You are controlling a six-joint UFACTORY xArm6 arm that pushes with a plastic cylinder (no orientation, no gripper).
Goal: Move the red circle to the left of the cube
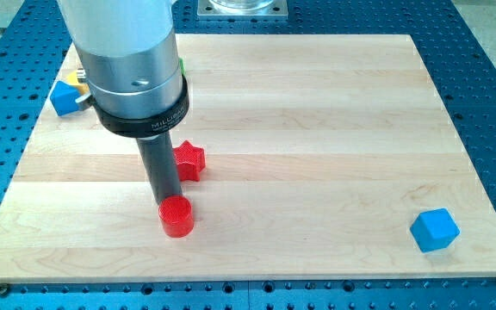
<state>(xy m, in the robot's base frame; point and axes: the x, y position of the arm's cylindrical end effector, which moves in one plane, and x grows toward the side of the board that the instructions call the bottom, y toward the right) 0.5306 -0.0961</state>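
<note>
In the camera view, the red circle (177, 216) is a short round disc standing flat on its base on the wooden board (317, 129), low and left of centre; being round, it has no long axis and points no way. My tip (167, 200) comes down just behind it at its upper-left edge, seemingly touching it, though the contact itself is hidden by the disc. The rod is bare and has hold of nothing.

A red star (189, 161) lies just above the disc, partly behind the rod. The blue cube (435, 230) sits well apart at the view's lower right. Another blue block (65, 97) lies at the upper left with a yellow piece (77, 79) beside it, and a sliver of green (182, 65) shows behind the arm.

The black collar (140, 112) carries white lettering, possibly starting "MILL", too small to read.
</note>
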